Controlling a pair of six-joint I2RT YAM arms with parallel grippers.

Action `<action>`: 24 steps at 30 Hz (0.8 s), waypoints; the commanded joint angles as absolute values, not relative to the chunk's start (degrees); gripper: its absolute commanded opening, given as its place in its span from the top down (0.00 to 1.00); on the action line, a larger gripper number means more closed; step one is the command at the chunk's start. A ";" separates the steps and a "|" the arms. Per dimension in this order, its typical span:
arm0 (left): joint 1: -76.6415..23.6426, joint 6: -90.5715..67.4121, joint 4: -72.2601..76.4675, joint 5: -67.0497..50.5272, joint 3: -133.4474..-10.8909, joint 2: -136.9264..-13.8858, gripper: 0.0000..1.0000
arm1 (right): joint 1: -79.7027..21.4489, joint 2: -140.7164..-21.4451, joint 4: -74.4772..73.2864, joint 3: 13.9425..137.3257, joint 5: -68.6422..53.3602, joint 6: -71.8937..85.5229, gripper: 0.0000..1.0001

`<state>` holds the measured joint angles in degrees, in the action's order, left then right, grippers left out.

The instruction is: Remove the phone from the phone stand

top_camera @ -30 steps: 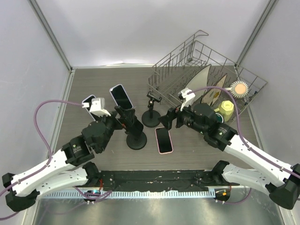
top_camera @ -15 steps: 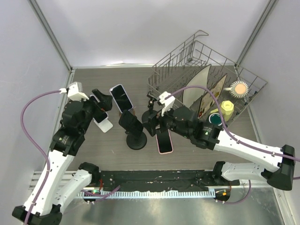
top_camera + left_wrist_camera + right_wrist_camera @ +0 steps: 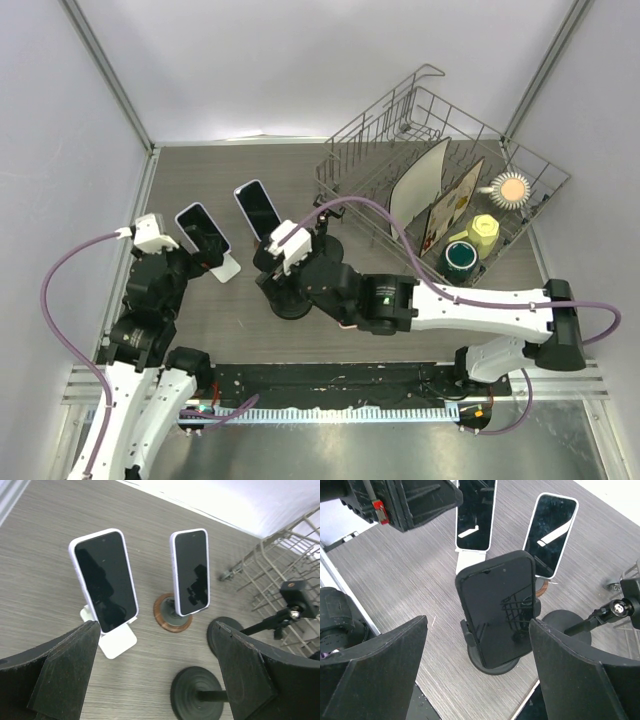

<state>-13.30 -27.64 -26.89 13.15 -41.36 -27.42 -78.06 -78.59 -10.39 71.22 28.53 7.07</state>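
Observation:
A black phone stands clamped in a black round-based stand, between the wide-open fingers of my right gripper without touching them. In the top view the right gripper hangs over that stand's base. A white-edged phone leans in a white stand. Another white-edged phone sits on a wood-ringed round stand. My left gripper is open and empty, back from the white stand; in the top view the left gripper is at the left.
An empty black clamp stand with a round base stands right of centre. A wire dish rack with boards and cups fills the back right. The right arm lies across the table's middle.
My right arm has swung left over the black stand and now covers the pink phone lying on the table. My left arm has drawn back toward the near left.

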 commanded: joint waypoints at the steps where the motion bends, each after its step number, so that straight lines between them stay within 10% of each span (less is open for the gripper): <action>1: -12.92 -24.35 -25.58 17.66 -39.11 -24.70 0.00 | -81.29 -82.77 -10.63 78.04 38.75 3.96 0.12; 24: -12.92 -24.08 -26.19 18.46 -38.41 -21.53 0.00 | -84.55 -105.64 -15.12 92.55 72.68 2.37 0.18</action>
<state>-13.19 -24.97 -27.11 18.28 -38.52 -21.96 -84.51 -104.95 -16.34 90.45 65.91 2.70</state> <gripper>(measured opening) 0.996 0.832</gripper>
